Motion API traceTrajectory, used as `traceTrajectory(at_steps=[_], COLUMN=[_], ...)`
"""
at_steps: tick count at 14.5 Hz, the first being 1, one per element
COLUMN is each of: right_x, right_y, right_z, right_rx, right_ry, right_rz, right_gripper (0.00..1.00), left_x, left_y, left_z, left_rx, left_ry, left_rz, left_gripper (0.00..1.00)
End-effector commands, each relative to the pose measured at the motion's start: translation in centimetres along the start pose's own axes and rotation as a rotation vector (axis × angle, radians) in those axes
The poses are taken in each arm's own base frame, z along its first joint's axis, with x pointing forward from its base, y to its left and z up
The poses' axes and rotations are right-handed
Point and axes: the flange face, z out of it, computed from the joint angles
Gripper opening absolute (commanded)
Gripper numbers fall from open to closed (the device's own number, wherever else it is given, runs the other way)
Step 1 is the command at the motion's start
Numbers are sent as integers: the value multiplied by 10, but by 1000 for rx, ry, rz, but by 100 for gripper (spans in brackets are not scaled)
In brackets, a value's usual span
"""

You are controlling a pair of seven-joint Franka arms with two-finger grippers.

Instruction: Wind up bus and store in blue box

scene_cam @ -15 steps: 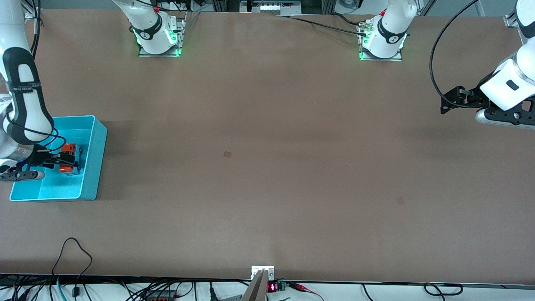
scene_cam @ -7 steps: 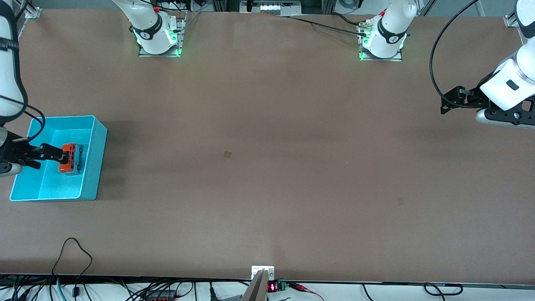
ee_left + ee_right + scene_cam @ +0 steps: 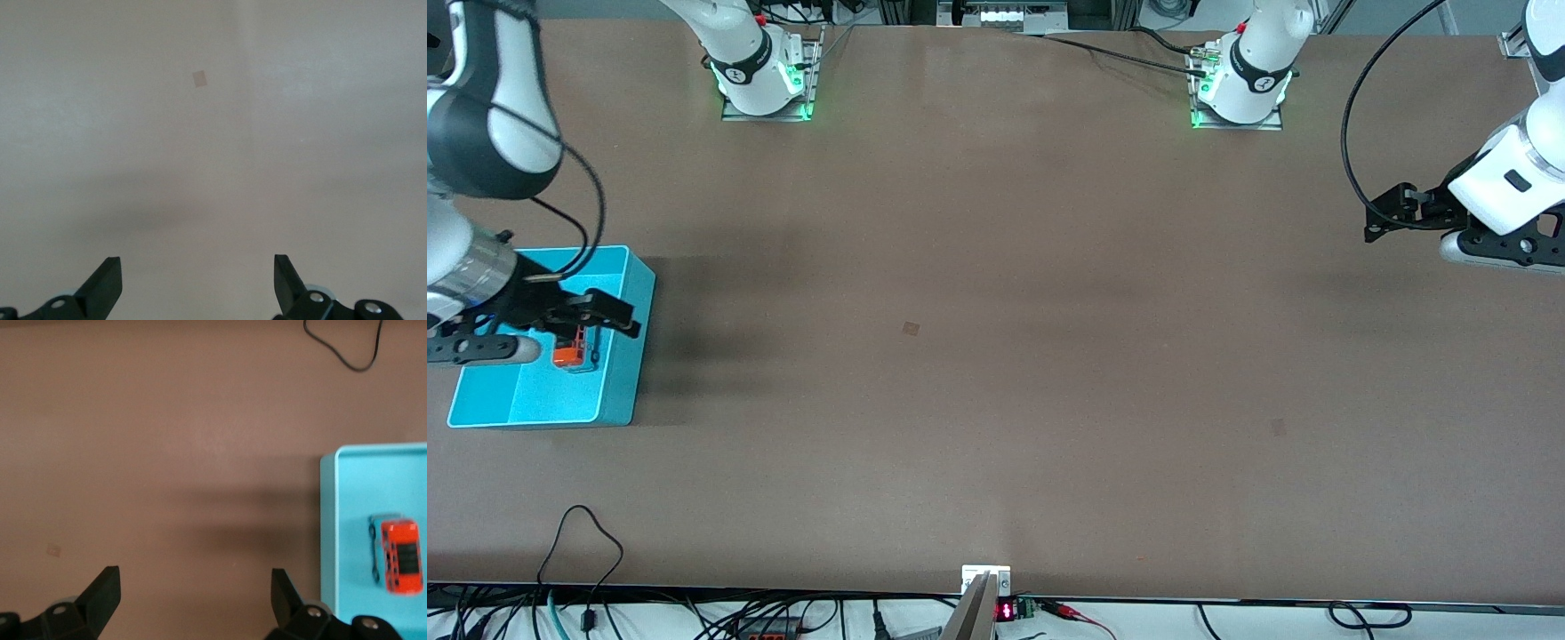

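Our right gripper (image 3: 609, 316) hangs over the table beside the box (image 3: 624, 356), fingers spread wide and holding nothing. The bus (image 3: 569, 354) lies inside the box, at the right arm's end of the table. Our left gripper (image 3: 1383, 216) waits released over bare table.

Brown table (image 3: 167, 440), bare over most of the view. Blue box (image 3: 328, 540), one corner and two rims showing. Bus (image 3: 401, 557), orange with black windows, lying inside the blue box, apart from its walls. Right gripper (image 3: 193, 600), fingers spread wide, empty, over the table. Black cable (image 3: 347, 350), looped on the table.
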Motion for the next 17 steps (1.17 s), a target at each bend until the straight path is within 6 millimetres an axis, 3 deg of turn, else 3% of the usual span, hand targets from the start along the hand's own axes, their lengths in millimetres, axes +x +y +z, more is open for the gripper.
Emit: traceTrajectory(at_steps=[1, 4, 7, 13, 17], right_x=[-23, -27, -31, -68, -67], right_y=[14, 55, 59, 60, 49], right_z=[-35, -76, -95, -91, -89], right_rx=[-30, -12, -31, -53, -53], right_ry=[-61, -52, -32, -84, -66], right_rz=[96, 147, 144, 80, 60], right_gripper=[100, 100, 100, 100, 100], left_x=[4, 4, 4, 4, 4], left_y=[-2, -3, -2, -3, -2], left_z=[-5, -5, -6, -6, -6], left_rx=[-16, -16, -16, -16, -16], left_ry=[8, 6, 9, 9, 9], left_rz=[2, 2, 2, 1, 2], left_gripper=[100, 100, 100, 100, 100])
